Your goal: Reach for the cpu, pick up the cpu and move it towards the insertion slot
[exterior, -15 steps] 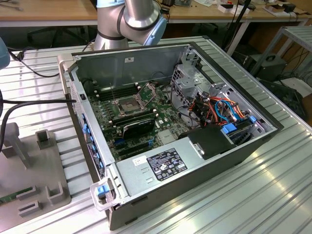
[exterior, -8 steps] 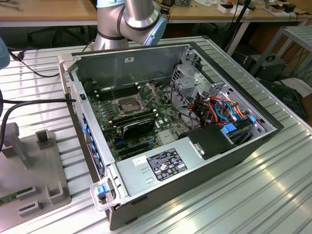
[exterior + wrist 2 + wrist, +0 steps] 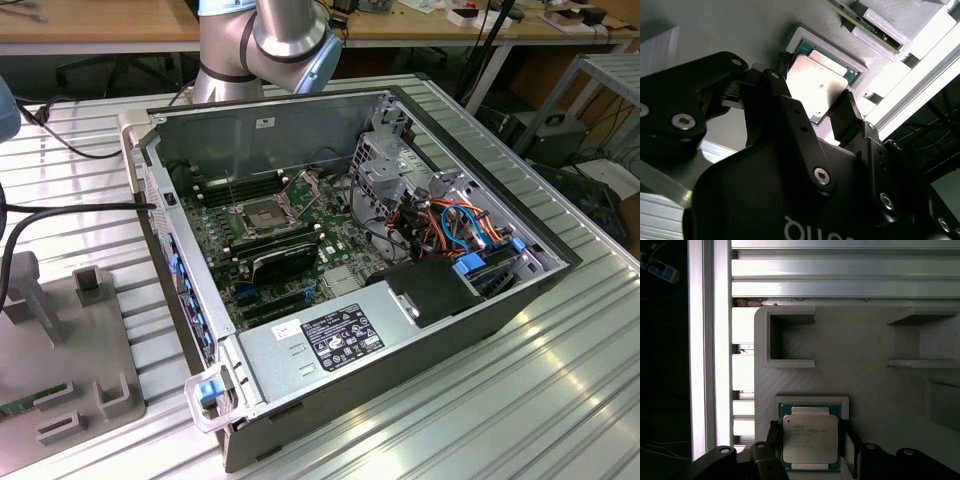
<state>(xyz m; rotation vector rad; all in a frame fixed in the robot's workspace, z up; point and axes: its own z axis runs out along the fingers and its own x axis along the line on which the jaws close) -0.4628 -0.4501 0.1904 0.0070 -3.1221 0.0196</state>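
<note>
Black pincer (image 3: 815, 82) right up close, jaws closed on the cpu (image 3: 810, 440). It sits flat in a grey holder (image 3: 865, 370) recess, probably to keep it square. Insertion slot (image 3: 262, 213) is well apart, inside the case (image 3: 280, 120).

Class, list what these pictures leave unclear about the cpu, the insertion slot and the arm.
- cpu: second wrist view, one side hidden behind the hand.
- insertion slot: exterior view, too small to show its contacts.
- arm: exterior view, cut off by the top edge.
</note>
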